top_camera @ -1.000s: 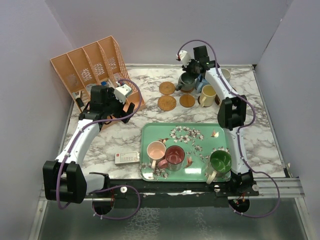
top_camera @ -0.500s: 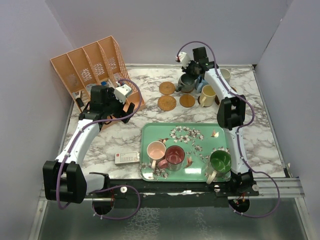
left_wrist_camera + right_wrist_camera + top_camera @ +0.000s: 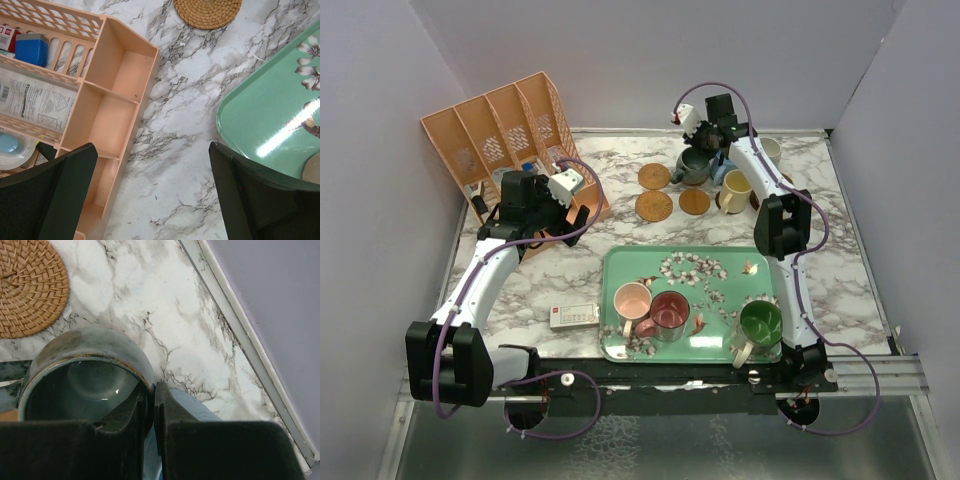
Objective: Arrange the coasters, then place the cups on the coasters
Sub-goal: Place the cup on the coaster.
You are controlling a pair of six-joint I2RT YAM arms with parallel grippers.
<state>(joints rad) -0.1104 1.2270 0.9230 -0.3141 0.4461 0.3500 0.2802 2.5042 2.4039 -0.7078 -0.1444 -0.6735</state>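
Note:
My right gripper (image 3: 154,395) is shut on the rim of the grey cup (image 3: 85,375), one finger inside and one outside. This grey cup (image 3: 694,165) is at the back of the table beside a blue cup (image 3: 724,176), a cream cup (image 3: 736,190) and three coasters (image 3: 654,176) (image 3: 654,207) (image 3: 694,202). A woven coaster (image 3: 27,290) lies just left of the held cup. Pink (image 3: 632,300), dark red (image 3: 670,312) and green (image 3: 760,322) cups stand on the green tray (image 3: 720,262). My left gripper (image 3: 152,190) hangs open over bare marble, holding nothing.
An orange file rack (image 3: 500,135) with small items in it stands at the back left, its base (image 3: 115,100) right beside my left gripper. A white and red box (image 3: 575,316) lies left of the tray. Another pale cup (image 3: 770,150) stands at the back right near the wall.

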